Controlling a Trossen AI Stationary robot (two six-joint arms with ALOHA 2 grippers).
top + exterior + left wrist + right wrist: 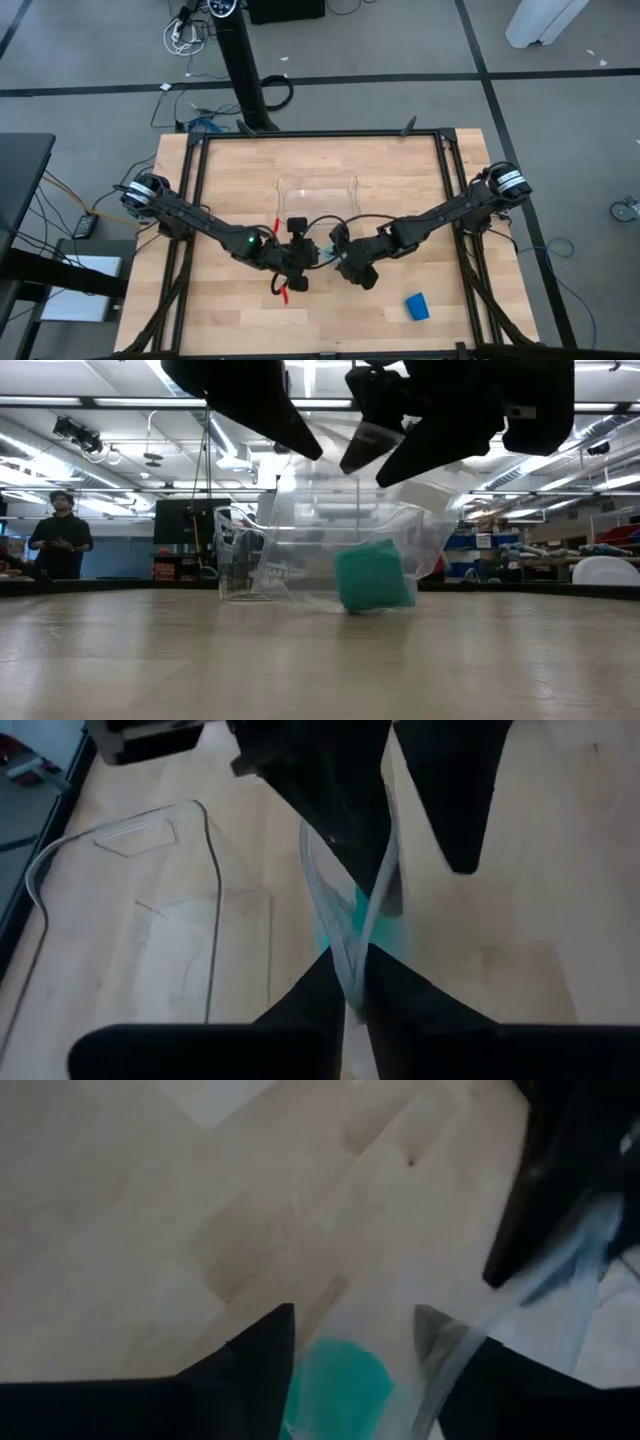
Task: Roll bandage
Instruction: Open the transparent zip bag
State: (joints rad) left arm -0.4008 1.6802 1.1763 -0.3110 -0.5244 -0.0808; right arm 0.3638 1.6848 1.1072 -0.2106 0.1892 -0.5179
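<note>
High view: my right gripper (342, 262) is hanging, fingers spread, beside the left gripper (298, 263) (its grip I cannot tell), bandage (417, 307) right by the fingers.

Both dark arms reach inward from the outer edges of the surface and meet near its middle, forming a shallow V in the high view. The left arm stretches from its base at the left side, elbow low, and its left tool (297, 262) sits just left of centre. In the left wrist view its two fingers (300, 1020) stand close together with only a narrow gap at the tips. The right arm comes in from the right side, and its right tool (345, 262) hangs just beside the left one, almost touching. Its fingers (255, 1355) stand clearly apart. In the low view both tools hang above the surface.
</note>
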